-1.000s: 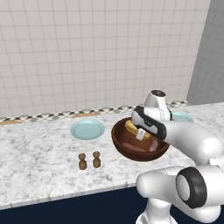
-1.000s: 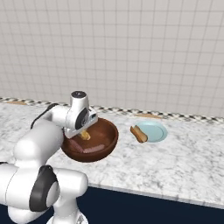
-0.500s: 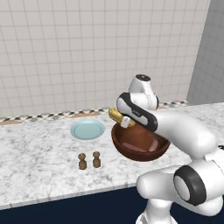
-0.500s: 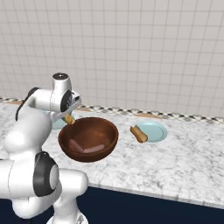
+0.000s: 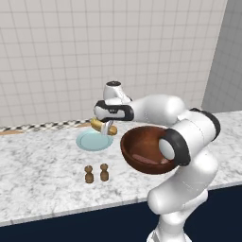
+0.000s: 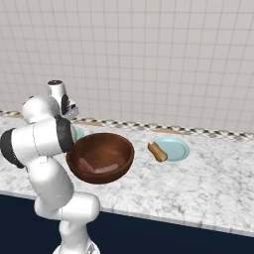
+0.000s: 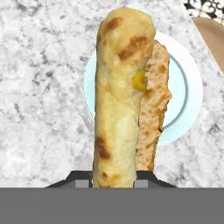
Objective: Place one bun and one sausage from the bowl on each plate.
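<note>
Change: we see the arm has swung from over the bowl [image 5: 150, 150] to the left, and the gripper [image 5: 107, 127] now hangs above the left plate [image 5: 92, 141]; a second ago it was down inside the bowl.
Gripper: closed tight on a bun [image 5: 102, 127], which sits between the fingers and clear of the plate below.
Bun, hand view: the bun [image 7: 127, 94] runs lengthwise away from the fingers, its long axis crossing the middle of the left plate [image 7: 186, 92]; it is a split, toasted roll with a pale cut face on its right side.
Bun, left base view: it lies roughly level, one end pointing left toward the wall side, just above the plate's far side.
Bowl contents: from the right base view the bowl [image 6: 100, 156] holds two sausages [image 6: 106, 169] lying low against its inside wall.
Right plate: the right plate [image 6: 172, 149] carries a bun [image 6: 158, 152] at its left edge, set at a slant.
Left plate: nothing lies on it that we can see.
Counter: two small brown shakers [image 5: 95, 173] stand side by side in front of the left plate, well apart from the bowl.
</note>
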